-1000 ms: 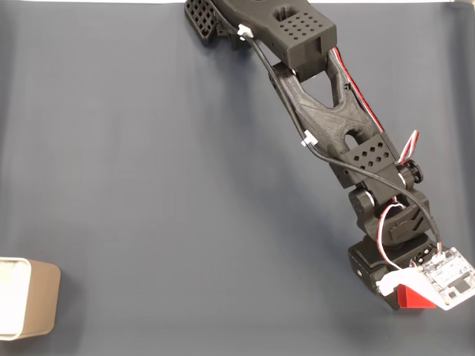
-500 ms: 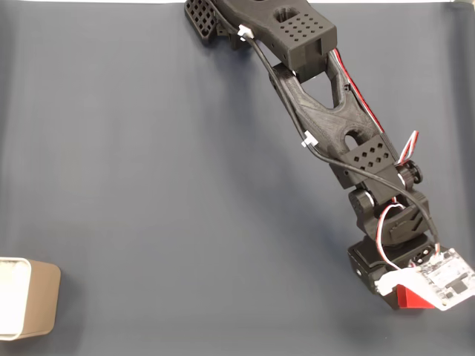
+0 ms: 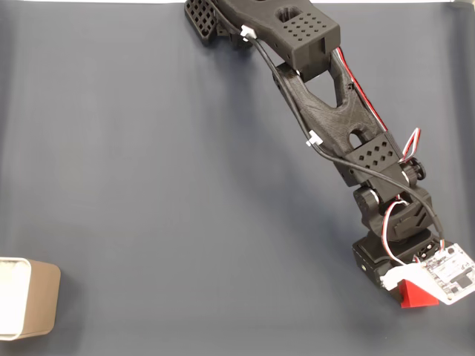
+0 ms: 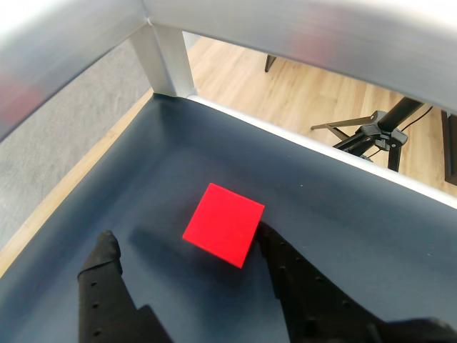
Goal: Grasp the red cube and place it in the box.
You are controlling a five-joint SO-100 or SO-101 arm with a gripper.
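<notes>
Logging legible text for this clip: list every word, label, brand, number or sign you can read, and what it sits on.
None can be read.
White circuit board on the wrist: small dark components and markings, too small to read.
Red cube: plain faces, no print.
Box: plain pale walls, no label.
Black arm and dark table mat: no lettering.
</notes>
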